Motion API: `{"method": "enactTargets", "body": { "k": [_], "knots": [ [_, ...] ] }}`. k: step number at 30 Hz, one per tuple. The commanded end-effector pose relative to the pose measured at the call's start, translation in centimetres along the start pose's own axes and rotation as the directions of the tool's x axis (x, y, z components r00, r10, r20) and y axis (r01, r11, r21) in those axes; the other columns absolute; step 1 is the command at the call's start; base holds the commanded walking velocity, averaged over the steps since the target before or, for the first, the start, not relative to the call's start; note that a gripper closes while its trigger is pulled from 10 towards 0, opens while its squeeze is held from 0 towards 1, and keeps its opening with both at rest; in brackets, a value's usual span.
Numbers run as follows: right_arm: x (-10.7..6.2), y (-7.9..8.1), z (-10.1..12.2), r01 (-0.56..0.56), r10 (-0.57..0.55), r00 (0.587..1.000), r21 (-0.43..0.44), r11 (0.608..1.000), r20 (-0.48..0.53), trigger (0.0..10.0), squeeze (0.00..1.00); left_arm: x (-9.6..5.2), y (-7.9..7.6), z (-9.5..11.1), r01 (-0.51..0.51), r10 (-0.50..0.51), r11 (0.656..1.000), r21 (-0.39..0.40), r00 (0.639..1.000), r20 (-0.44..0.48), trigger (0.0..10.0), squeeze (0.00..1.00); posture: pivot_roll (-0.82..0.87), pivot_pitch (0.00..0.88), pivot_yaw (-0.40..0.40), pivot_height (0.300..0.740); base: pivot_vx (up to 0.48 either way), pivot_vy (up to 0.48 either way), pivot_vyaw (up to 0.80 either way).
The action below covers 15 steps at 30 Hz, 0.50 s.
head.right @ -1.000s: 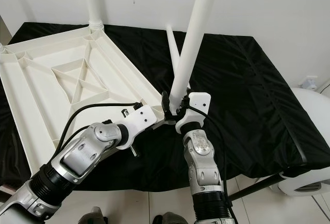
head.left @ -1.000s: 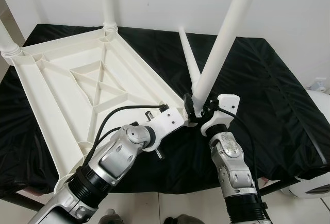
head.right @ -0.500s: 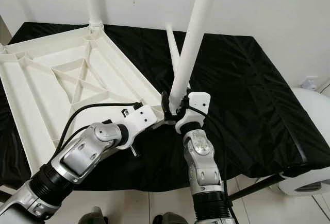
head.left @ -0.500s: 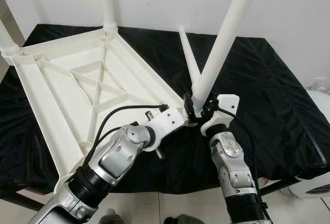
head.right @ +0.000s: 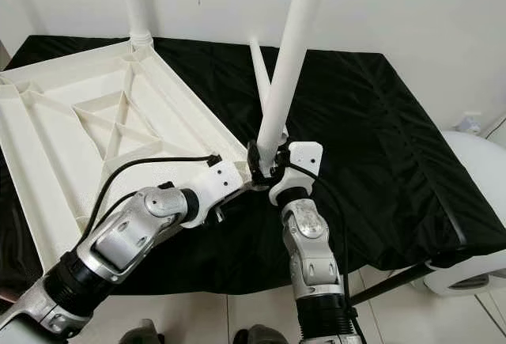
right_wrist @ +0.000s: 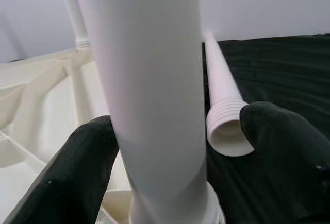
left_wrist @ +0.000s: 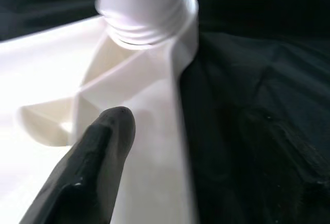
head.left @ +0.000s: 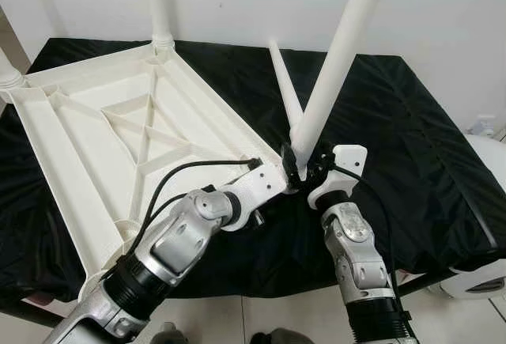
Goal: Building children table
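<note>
Leg [head.left: 336,51] straightening slightly toward upright; right gripper [head.left: 304,172] open around its base over corner socket, left gripper [left_wrist: 206,147] spread, bracing tabletop [head.left: 103,134].

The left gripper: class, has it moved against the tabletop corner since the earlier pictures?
Yes. The left gripper has rolled at the wrist, staying at the upturned tabletop's corner beside the upright leg.

Tabletop [head.left: 95,122]: white moulded plastic, smooth, faint sheen on ribs. Leg [head.left: 336,51] same plastic, slightly glossy; spare leg [right_wrist: 221,95] ridged at hollow end. Cloth [head.left: 395,122] black fabric, creased, light satin sheen. Fingers [right_wrist: 72,183] matt black, rubbery look. Arms [head.left: 170,245] brushed silver metal, white plastic wrist shells.
</note>
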State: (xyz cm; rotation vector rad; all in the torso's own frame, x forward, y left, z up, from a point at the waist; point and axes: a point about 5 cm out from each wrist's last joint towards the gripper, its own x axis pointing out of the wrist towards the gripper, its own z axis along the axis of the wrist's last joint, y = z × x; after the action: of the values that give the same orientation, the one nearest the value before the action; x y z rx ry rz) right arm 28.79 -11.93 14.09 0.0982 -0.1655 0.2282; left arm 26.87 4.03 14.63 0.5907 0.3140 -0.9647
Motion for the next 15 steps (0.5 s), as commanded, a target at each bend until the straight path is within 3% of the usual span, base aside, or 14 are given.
{"method": "enactTargets", "body": {
  "k": [1, 2, 7, 13, 15],
  "knots": [
    [0.1, -0.1, -0.3, -0.049, 0.050, 0.999, 0.027, 0.998, -0.017, 10.0, 0.00, -1.0, 0.3, 0.9, 0.049, -0.049, 0.999, 0.007, 0.998, 0.040, 10.0, 0.00, 0.04, 0.024, -0.080, 0.740, 0.000, 0.000, 0.00],
    [0.1, -0.1, -0.3, -0.049, 0.050, 0.999, 0.027, 0.998, -0.017, 10.0, 0.00, -1.0, 0.3, 0.9, 0.049, -0.049, 0.999, 0.007, 0.998, 0.040, 10.0, 0.00, 0.04, 0.024, -0.080, 0.740, 0.000, 0.000, 0.00],
    [1.0, -0.5, 0.3, -0.181, 0.181, 0.984, 0.039, 0.983, 0.006, 10.0, 0.00, -4.1, 2.5, 1.9, 0.038, -0.034, 0.999, -0.027, 0.991, 0.131, 10.0, 0.00, 0.05, 0.038, -0.083, 0.740, 0.000, 0.000, 0.00],
    [1.8, -1.3, 0.7, -0.231, 0.231, 0.973, 0.009, 0.973, 0.017, 10.0, 0.00, -5.8, 2.9, 2.3, 0.056, -0.041, 0.996, -0.065, 0.977, 0.209, 10.0, 0.00, 0.05, 0.051, -0.090, 0.740, 0.000, 0.000, 0.00],
    [2.9, -2.0, 1.0, -0.275, 0.275, 0.961, -0.024, 0.961, 0.024, 10.0, 0.00, -6.7, 2.8, 2.2, 0.073, -0.042, 0.990, -0.118, 0.968, 0.249, 10.0, 0.00, 0.06, 0.059, -0.096, 0.740, 0.000, 0.000, 0.00]
  ]
}}
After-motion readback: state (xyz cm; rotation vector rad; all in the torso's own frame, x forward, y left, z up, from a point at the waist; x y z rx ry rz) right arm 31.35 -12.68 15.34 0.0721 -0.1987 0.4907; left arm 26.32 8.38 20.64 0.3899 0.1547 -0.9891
